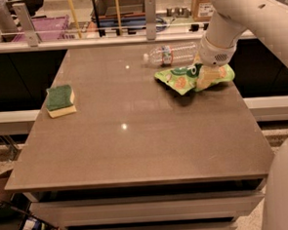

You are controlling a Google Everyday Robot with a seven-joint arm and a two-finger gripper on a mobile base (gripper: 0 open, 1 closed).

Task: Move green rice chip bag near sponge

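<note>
The gripper [204, 77] sits on the green rice chip bag [177, 79] and hides the bag's middle. The robot arm [240, 11] is cut off by the top and right edges. One end of the plastic bottle [172, 54] goes behind the arm.

Single cam, mounted high over the near edge of the table [137, 156], tilted down and facing its far edge. Mid range, whole tabletop in frame. Sponge [60, 100] sits left, gripper [205, 77] far right at the green rice chip bag [178, 78]. Arm [245, 13] enters top right.
</note>
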